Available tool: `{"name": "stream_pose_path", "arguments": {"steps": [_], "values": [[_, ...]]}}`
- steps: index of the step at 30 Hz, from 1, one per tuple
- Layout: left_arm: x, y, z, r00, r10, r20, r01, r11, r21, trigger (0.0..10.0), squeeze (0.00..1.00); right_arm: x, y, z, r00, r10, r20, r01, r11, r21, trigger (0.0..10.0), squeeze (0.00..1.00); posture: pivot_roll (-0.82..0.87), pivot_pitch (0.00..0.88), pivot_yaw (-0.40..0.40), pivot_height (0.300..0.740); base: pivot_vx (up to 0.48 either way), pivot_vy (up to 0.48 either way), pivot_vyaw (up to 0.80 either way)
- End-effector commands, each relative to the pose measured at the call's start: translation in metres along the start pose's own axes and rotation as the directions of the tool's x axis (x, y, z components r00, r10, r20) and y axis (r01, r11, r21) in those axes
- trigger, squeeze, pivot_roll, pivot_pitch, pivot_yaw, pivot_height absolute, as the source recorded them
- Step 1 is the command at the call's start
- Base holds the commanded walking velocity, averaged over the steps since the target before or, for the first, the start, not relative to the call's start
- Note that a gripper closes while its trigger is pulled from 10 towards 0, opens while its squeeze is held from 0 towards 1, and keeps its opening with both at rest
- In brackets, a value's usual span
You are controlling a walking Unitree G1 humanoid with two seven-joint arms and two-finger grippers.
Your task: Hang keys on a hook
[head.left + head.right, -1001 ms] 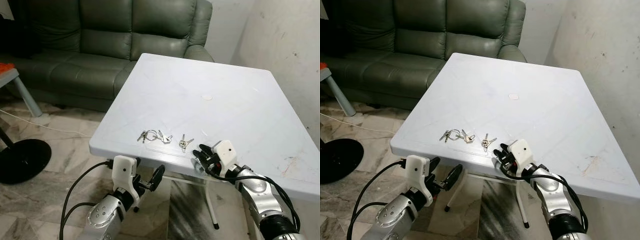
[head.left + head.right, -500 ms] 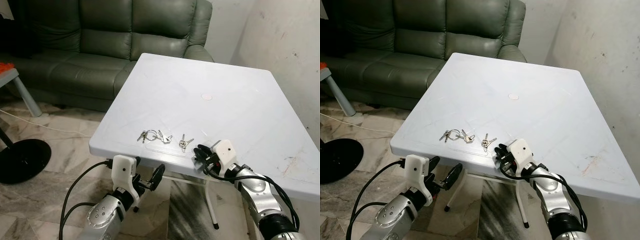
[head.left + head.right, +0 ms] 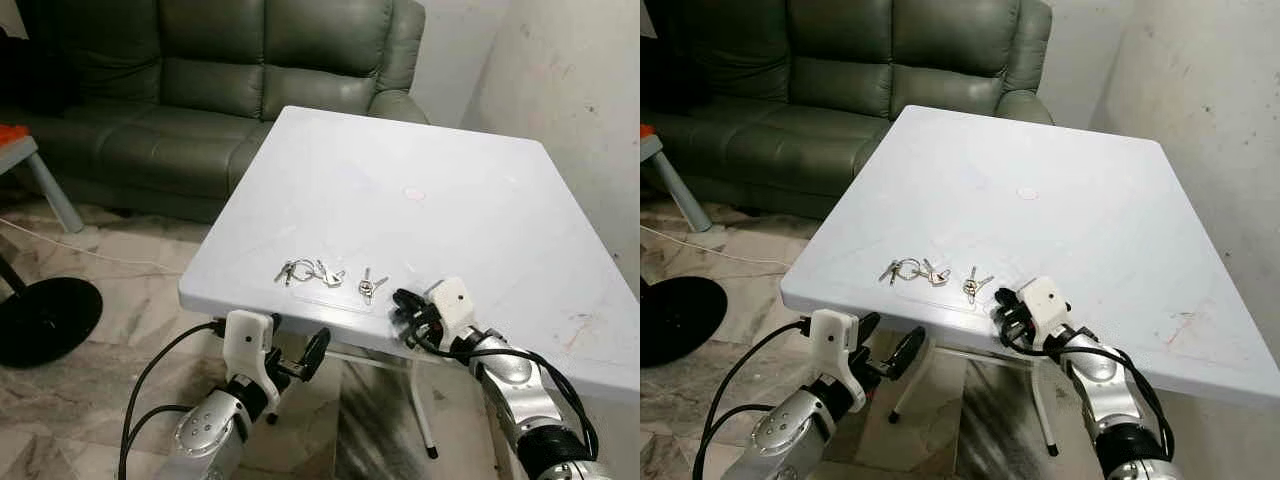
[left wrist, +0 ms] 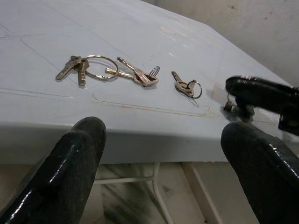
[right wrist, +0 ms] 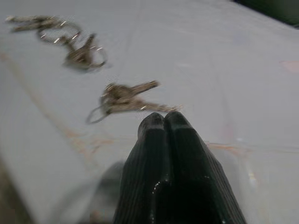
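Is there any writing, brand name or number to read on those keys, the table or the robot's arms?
No readable text in these pictures.
The keys are too small to show any stamp.
The white table carries only scuffs and a small round mark, no lettering.
The white blocks on the left gripper and the right gripper are blank.

No text, label, brand, number or sign can be read anywhere, neither on the white worktop (image 3: 470, 200) nor on the keys (image 3: 310, 271).
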State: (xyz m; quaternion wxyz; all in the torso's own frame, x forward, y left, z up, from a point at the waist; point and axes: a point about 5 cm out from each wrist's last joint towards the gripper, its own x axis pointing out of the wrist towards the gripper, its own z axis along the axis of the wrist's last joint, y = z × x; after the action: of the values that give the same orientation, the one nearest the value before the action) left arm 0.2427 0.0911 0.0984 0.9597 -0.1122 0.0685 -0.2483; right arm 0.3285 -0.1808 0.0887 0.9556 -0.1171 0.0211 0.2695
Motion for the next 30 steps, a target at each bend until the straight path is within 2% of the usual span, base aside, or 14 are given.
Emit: {"name": "stream_pose_path", "arguments": {"steps": [1,6,9,12,15,16,17,18,19,23,25,30], "values": [[0.000,-0.002,0.001,1.000,0.003,0.003,-0.003,1.000,0.002,10.0,0.00,0.003,-0.011,0.010,0.995,-0.083,0.060,0.079,0.994,0.080,0.0,0.00,0.08,0.070,-0.091,0.740,0.000,0.000,0.00],[0.001,-0.002,0.001,1.000,0.008,0.004,-0.008,1.000,0.004,10.0,0.00,0.006,-0.020,0.022,0.975,-0.187,0.124,0.159,0.966,0.204,0.0,0.00,0.08,0.068,-0.091,0.740,0.000,0.000,0.00],[0.003,-0.001,0.001,1.000,0.019,0.009,-0.019,1.000,0.009,10.0,0.00,0.007,-0.023,0.034,0.949,-0.250,0.192,0.194,0.943,0.270,0.0,0.00,0.08,0.062,-0.089,0.740,0.000,0.000,0.00],[0.004,0.000,0.002,0.999,0.031,0.016,-0.031,0.999,0.014,10.0,0.00,0.007,-0.022,0.039,0.940,-0.266,0.212,0.202,0.938,0.282,0.0,0.00,0.08,0.062,-0.089,0.740,0.000,0.000,0.00],[0.007,0.003,0.003,0.999,0.048,0.019,-0.048,0.999,0.023,10.0,0.00,0.006,-0.014,0.044,0.931,-0.265,0.250,0.195,0.942,0.272,0.0,0.00,0.07,0.053,-0.087,0.740,0.000,0.000,0.00],[0.008,0.005,0.004,0.997,0.069,0.031,-0.070,0.997,0.026,10.0,0.00,0.003,-0.009,0.047,0.922,-0.268,0.278,0.191,0.942,0.275,4.4,0.00,0.07,0.053,-0.087,0.740,0.000,0.000,0.00],[0.008,0.007,0.004,0.996,0.078,0.034,-0.079,0.997,0.026,10.0,0.00,0.003,-0.008,0.048,0.920,-0.276,0.277,0.197,0.939,0.283,7.8,0.00,0.07,0.048,-0.086,0.740,0.000,0.000,0.00],[0.009,0.008,0.004,0.996,0.084,0.035,-0.085,0.996,0.026,10.0,0.00,0.002,-0.007,0.048,0.919,-0.282,0.274,0.202,0.936,0.288,7.8,0.00,0.07,0.048,-0.086,0.740,0.000,0.000,0.00],[0.010,0.010,0.005,0.994,0.095,0.043,-0.097,0.995,0.026,10.0,0.00,0.000,-0.003,0.049,0.918,-0.290,0.270,0.207,0.932,0.296,10.0,0.00,0.06,0.045,-0.086,0.740,0.000,0.000,0.00],[0.012,0.016,0.008,0.989,0.131,0.062,-0.132,0.991,0.018,10.0,0.00,-0.006,0.004,0.050,0.908,-0.313,0.278,0.218,0.920,0.325,10.0,0.00,0.06,0.034,-0.081,0.740,0.000,0.000,0.00],[0.014,0.021,0.012,0.985,0.152,0.082,-0.153,0.988,0.011,10.0,0.00,-0.011,0.008,0.049,0.897,-0.351,0.268,0.245,0.900,0.360,10.0,0.00,0.05,0.024,-0.075,0.740,0.000,0.000,0.00],[0.020,0.029,0.017,0.979,0.175,0.107,-0.176,0.984,-0.001,10.0,0.00,-0.018,0.014,0.046,0.885,-0.403,0.233,0.313,0.886,0.342,10.0,0.00,0.04,0.000,-0.061,0.740,0.000,0.000,0.00]]}}
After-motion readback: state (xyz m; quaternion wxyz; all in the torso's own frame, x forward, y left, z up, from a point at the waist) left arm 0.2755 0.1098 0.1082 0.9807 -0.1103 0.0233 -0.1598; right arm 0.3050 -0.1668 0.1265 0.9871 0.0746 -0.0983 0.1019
